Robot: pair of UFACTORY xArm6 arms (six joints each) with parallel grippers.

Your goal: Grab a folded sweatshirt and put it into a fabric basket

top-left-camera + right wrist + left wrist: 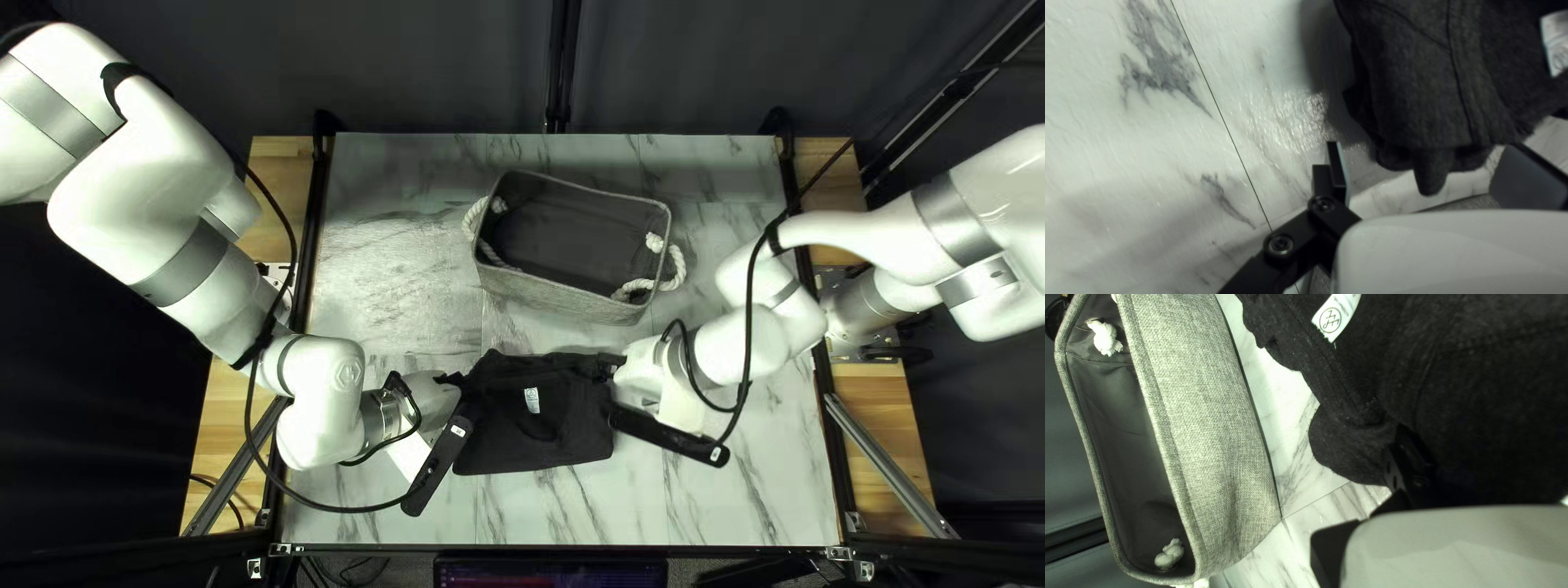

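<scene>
Sweatshirt: dark, folded into a rough oblong, with a white tag (532,401); my folded sweatshirt (512,430) sits between my two grippers, on the near side of the basket, outside it. I can't tell if all of it rests on the table.
Basket: the grey fabric basket (561,296) stands upright on the table, its open top showing a dark lining. It is near the sweatshirt, with a strip of table between them.
Handles: white rope, one (472,219) at each end of the basket, knotted on the inside.
Left gripper: my left gripper (449,383) is right at the sweatshirt's left end in the top left view. The cloth hides too much in its wrist view; I can't tell how far open it is, or whether it has hold of anything.
Right gripper: my right gripper (615,370) is spread wide at the other end. A loose fold of the sweatshirt pokes between its fingers (1338,171), not pinched, so I have no hold there.
Table: marble-patterned top (381,294), wooden strips along both sides.
</scene>
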